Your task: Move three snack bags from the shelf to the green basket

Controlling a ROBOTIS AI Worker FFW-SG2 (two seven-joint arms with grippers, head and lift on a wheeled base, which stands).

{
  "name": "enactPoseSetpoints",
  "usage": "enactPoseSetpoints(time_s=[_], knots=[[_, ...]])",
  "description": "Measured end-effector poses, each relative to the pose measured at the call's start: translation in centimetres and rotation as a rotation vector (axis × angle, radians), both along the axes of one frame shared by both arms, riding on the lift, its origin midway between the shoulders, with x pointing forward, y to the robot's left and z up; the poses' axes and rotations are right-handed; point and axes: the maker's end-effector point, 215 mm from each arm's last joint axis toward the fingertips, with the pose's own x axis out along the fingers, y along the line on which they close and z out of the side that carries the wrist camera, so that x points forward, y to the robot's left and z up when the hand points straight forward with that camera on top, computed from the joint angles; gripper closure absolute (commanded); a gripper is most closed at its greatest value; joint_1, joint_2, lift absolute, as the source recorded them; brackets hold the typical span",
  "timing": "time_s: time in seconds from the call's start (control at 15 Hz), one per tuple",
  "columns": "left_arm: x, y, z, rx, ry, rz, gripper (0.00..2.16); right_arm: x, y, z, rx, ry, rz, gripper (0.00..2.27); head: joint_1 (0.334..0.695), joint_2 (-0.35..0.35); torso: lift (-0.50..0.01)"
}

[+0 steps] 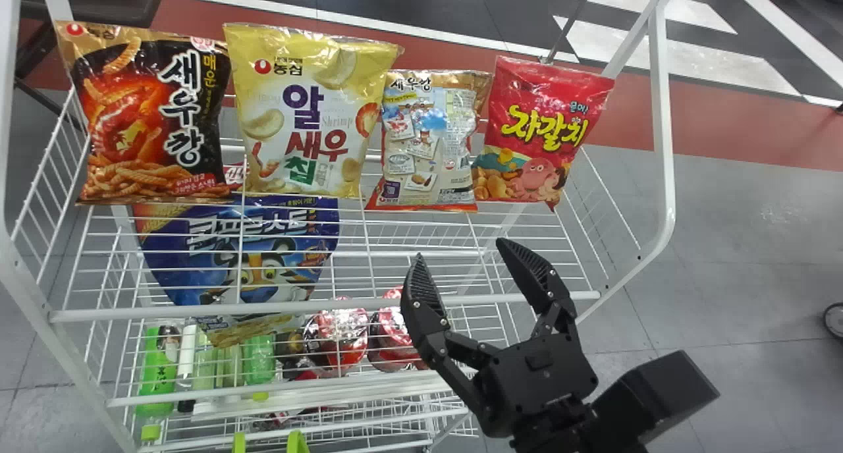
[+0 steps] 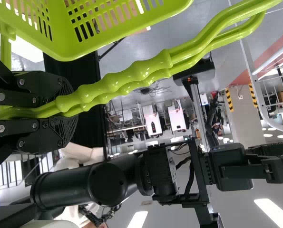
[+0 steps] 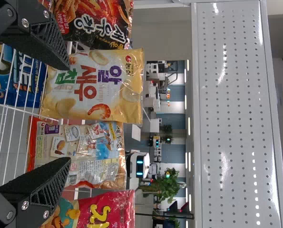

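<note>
Yellow, the chip bag (image 1: pixel 309 124) stands upright on the white wire shelf (image 1: pixel 329 306), second from the left in a row of four snack bags. Just beside it on the left is a black and orange bag (image 1: pixel 155 124); on its other side come a pale bag (image 1: pixel 428 143) covered in small pictures and then a red bag (image 1: pixel 540 137) with a pink octopus on the front. In the head view, the right gripper (image 1: pixel 460 249) is at the near side of the shelf, below the pale and red bags, its fingers spread wide apart and holding nothing.

Below the row, behind the wires, is a large blue bag (image 1: pixel 244 255) with a cartoon tiger. Lower still are green bottles (image 1: pixel 157 361) on the left and red-lidded tubs (image 1: pixel 339 334) next to them.

The left wrist view has the left gripper (image 2: pixel 65 111) with its fingers clamped on the green handles (image 2: pixel 131 78) of the green basket (image 2: pixel 131 23).

Farther out, the right wrist view takes in a white perforated panel (image 3: pixel 236 114) and a leafy plant (image 3: pixel 167 185), and the head view a grey floor (image 1: pixel 744 242) crossed by a red band (image 1: pixel 724 137).
</note>
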Motion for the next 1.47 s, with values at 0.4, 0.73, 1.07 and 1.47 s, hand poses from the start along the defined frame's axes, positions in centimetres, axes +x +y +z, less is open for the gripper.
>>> enactPoseSetpoints(time_s=[0.4, 0.73, 1.07, 1.47], knots=[[0.0, 0.0, 0.2, -0.007, 0.0, -0.001, 1.57, 0.1, 0.0, 0.1, 0.001, -0.006, 0.0, 0.15, 0.695, -0.35, -0.048], [-0.2, -0.1, 0.2, -0.009, 0.004, -0.001, 1.57, 0.1, 0.1, -0.1, 0.0, -0.005, 0.002, 0.15, 0.695, -0.35, -0.048], [-0.3, -0.2, 0.4, -0.019, 0.003, -0.006, 1.56, 2.4, 2.0, -2.2, 0.013, -0.003, 0.032, 0.15, 0.695, -0.35, -0.048], [-0.9, -0.6, 0.6, -0.026, 0.007, -0.022, 1.52, 11.5, 13.1, -5.2, 0.047, 0.03, 0.202, 0.15, 0.695, -0.149, -0.048]])
